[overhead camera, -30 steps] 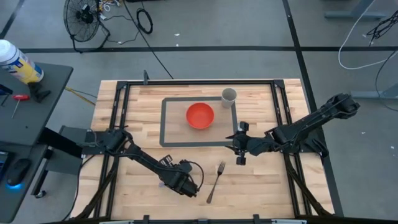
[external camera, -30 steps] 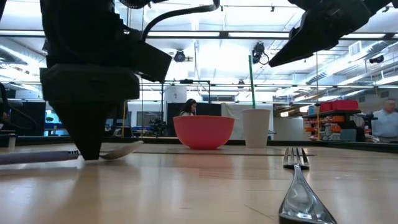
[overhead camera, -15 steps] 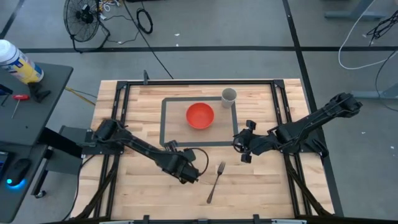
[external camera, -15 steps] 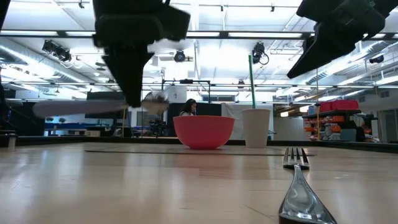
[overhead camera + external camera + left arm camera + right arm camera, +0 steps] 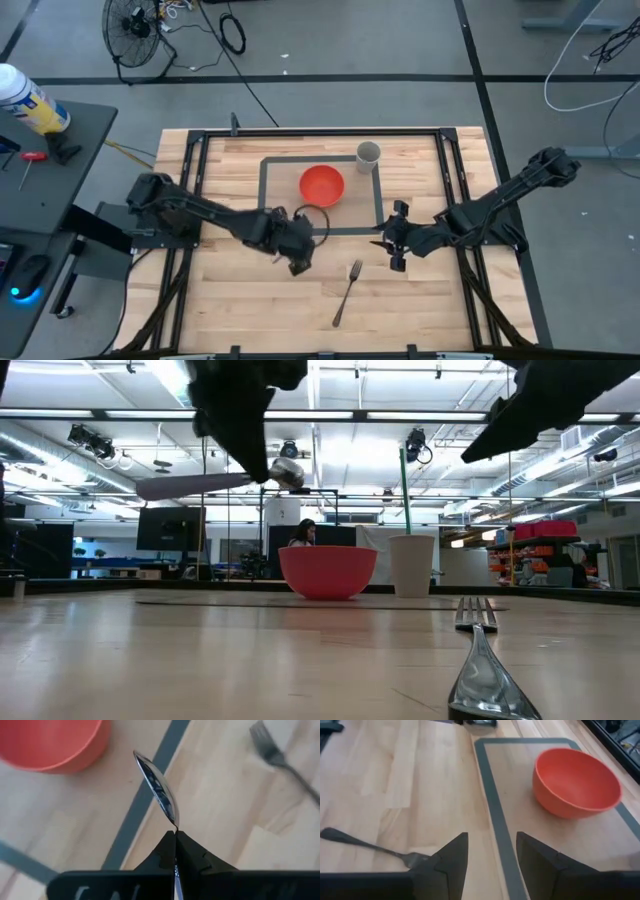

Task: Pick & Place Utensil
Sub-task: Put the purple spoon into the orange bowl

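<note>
Spoon, shiny metal (image 5: 159, 790), is clamped at the neck by the left gripper (image 5: 175, 851), fingers pinched tight on it, bowl sticking out past the fingertips toward the grey tape line (image 5: 141, 804) and the red plastic bowl (image 5: 52, 742). Low view has the spoon (image 5: 215, 481) well clear of the wooden table (image 5: 250, 660), long axis near level, bowl end toward the red bowl (image 5: 327, 571). High view puts the left gripper (image 5: 298, 250) just outside the taped rectangle's front edge, near mid-table; spoon itself is too small to make out there. Metal fork (image 5: 346, 291) lies flat near the table's front edge, tines pointing toward the taped rectangle. Grey paper cup (image 5: 368, 154) stands at the rectangle's far right corner. Right gripper (image 5: 489, 855) hovers with fingers spread, holding nothing, over the rectangle's front right corner; its wrist view shows the fork (image 5: 372, 847) just beside it.
</note>
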`<state>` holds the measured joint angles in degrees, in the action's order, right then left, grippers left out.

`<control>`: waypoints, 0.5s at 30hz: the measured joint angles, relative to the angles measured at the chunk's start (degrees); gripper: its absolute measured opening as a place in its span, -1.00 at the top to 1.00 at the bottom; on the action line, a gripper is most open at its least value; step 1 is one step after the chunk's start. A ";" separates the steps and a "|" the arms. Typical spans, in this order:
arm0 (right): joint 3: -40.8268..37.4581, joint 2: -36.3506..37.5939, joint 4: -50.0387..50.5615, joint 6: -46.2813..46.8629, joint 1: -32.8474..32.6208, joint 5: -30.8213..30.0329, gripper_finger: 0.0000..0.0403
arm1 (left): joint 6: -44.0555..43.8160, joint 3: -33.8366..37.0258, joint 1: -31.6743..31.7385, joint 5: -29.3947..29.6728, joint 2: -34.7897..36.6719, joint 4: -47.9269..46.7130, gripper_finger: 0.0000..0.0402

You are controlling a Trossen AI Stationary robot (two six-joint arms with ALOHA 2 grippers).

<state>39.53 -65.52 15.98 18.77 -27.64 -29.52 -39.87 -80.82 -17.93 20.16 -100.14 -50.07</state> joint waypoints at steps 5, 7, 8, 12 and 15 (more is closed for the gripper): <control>0.00 0.00 -0.84 0.04 -1.10 -0.02 0.16 | 3.14 0.48 5.61 -3.38 0.83 2.12 0.98; 0.00 0.00 -0.90 0.23 -1.34 -0.02 0.16 | 4.46 0.33 8.56 -4.21 0.83 2.50 0.98; 0.00 0.00 -0.98 0.25 -1.45 -0.04 0.16 | 4.89 0.04 9.97 -4.65 0.83 2.38 0.98; 0.00 0.00 -0.98 0.25 -1.49 -0.02 0.16 | 7.82 -1.70 16.49 -7.44 0.83 2.75 0.98; 0.00 0.00 -0.98 0.25 -1.47 -0.02 0.16 | 10.72 -4.21 21.51 -9.61 0.83 2.76 0.98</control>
<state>39.53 -65.52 15.00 19.03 -29.10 -29.54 -29.15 -85.03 3.58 10.55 -99.31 -47.31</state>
